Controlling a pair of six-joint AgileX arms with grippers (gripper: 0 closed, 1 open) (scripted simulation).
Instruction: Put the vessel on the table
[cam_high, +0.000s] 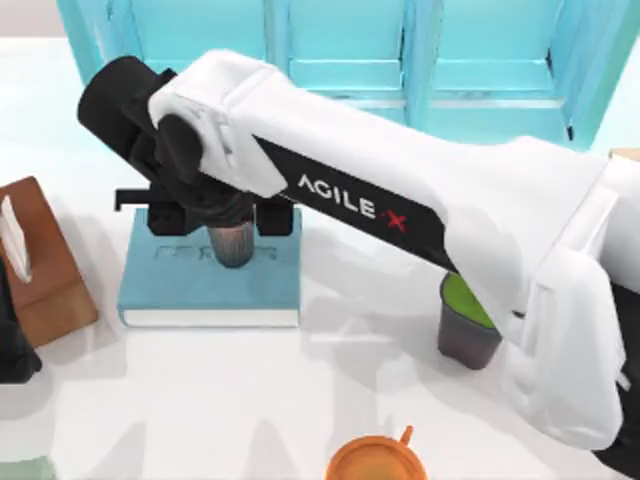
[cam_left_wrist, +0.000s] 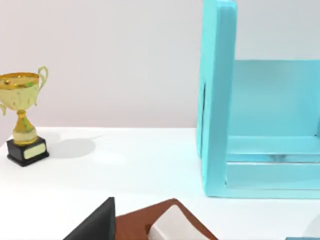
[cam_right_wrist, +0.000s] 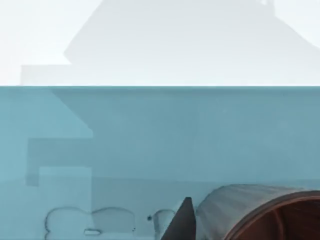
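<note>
- While the right arm reaches across the plain white table (cam_high: 300, 400), its gripper (cam_high: 232, 232) hangs over the teal-blue hardcover book (cam_high: 210, 285) at the top view's left; the small copper-brown ribbed cylindrical vessel (cam_high: 233, 246) sits between its fingers, which appear closed on it, over the book's cover.
- In the right wrist view, the vessel (cam_right_wrist: 240, 207) shows fine ribs and a dark interior.
- Nearby: a dark grey pot with green succulent (cam_high: 465, 325), an orange handled cup (cam_high: 378, 462), a brown tissue box (cam_high: 40, 262).
- The left wrist view takes in a gold trophy (cam_left_wrist: 22, 122) and a turquoise shelf (cam_left_wrist: 260, 110).
</note>
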